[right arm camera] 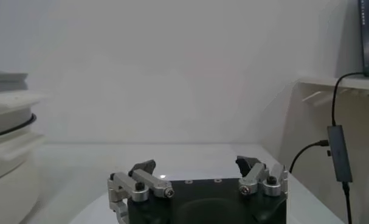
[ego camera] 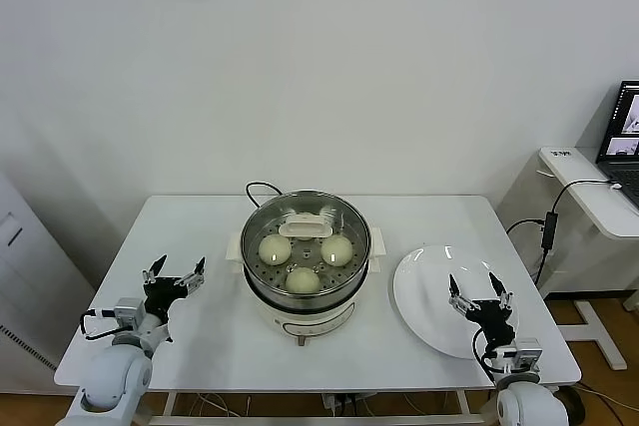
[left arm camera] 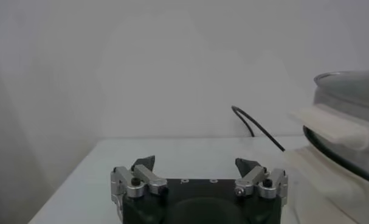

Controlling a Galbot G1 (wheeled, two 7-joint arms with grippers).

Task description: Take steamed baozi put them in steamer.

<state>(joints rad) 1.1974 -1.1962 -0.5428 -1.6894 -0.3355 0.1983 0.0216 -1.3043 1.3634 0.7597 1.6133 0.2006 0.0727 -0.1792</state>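
Observation:
The steel steamer (ego camera: 351,268) stands on its white pot base at the table's middle. Three cream-white baozi lie in it: one at the left (ego camera: 275,248), one at the right (ego camera: 336,248), one at the front (ego camera: 303,279). A fourth is partly hidden behind a white handle piece (ego camera: 305,228). My left gripper (ego camera: 178,272) is open and empty, well above the table to the left of the steamer. My right gripper (ego camera: 474,286) is open and empty over the white plate (ego camera: 419,291). The steamer's side shows in the left wrist view (left arm camera: 348,122) and the right wrist view (right arm camera: 8,122).
A black cord (ego camera: 258,187) runs behind the pot. A side desk (ego camera: 589,192) with a laptop (ego camera: 624,132) and hanging cables stands to the right. A white cabinet (ego camera: 20,266) stands at the left.

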